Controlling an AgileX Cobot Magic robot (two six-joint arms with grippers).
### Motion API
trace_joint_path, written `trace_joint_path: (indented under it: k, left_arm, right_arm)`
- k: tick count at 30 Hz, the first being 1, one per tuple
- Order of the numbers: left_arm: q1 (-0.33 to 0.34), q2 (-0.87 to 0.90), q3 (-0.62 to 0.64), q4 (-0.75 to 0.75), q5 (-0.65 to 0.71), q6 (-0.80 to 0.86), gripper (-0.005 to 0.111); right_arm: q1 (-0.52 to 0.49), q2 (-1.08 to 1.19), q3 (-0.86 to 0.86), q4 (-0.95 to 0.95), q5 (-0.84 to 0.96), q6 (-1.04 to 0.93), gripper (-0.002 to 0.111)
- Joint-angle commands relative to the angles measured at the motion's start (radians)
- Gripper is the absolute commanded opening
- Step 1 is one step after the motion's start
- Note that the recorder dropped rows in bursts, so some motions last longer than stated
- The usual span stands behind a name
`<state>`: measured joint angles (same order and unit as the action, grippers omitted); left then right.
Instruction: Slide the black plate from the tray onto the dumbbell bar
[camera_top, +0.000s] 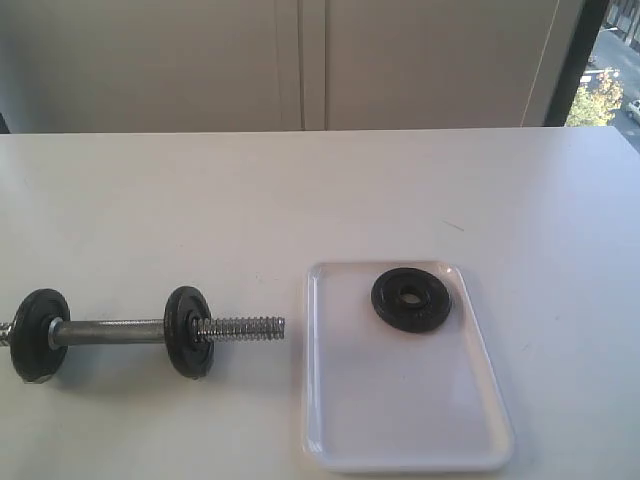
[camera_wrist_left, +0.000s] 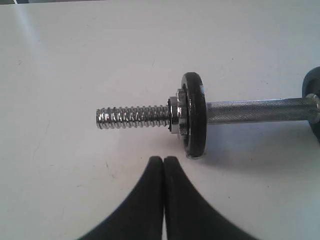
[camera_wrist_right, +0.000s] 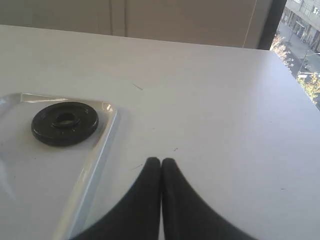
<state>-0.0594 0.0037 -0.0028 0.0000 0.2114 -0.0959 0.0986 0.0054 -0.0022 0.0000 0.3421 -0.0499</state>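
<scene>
In the exterior view the black plate (camera_top: 411, 299) lies flat near one end of the tray (camera_top: 400, 410), well apart from the dumbbell bar (camera_top: 110, 330), whose bare threaded end points toward the tray, likely so the plate can slide straight on. The left wrist view shows the left hand (camera_wrist_left: 163, 161) closed and empty near that thread; the right wrist view shows the right hand (camera_wrist_right: 161, 162) closed, empty, beside the tray

A bare white desk (camera_top: 300, 190) carries faint scuff marks. Pale wall panels (camera_top: 300, 60) stand behind its far edge. A window (camera_top: 612, 70) beyond the far right corner shows trees.
</scene>
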Motion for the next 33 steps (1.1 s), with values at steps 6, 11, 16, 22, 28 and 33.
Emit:
trace_joint_path:
  k: [6,11,16,22,28,33]
  left_arm:
    - [-0.007,-0.004,0.003,0.0,-0.003,-0.002,0.0]
    - [-0.007,-0.004,0.003,0.0,-0.037,-0.002,0.0]
    - [-0.007,-0.004,0.003,0.0,-0.037,-0.002,0.0]
    - [-0.007,-0.004,0.003,0.0,-0.049,-0.002,0.0]
    - [-0.007,-0.004,0.003,0.0,-0.156,-0.002,0.0]
    - [-0.007,-0.004,0.003,0.0,-0.319,-0.004,0.0]
  right_arm:
    - [0.002,-0.005,0.002,0.0,-0.007,0.003,0.0]
    - [0.002,-0.005,0.002,0.0,-0.007,0.003,0.0]
    - [0.011,-0.005,0.002,0.0,-0.007,0.003,0.0]
    - [0.011,-0.005,0.002,0.0,-0.016,0.003,0.0]
    - [0.011,-0.005,0.002,0.0,-0.03,0.083,0.0]
    - [0.011,-0.005,0.002,0.007,-0.03,0.187,0.0]
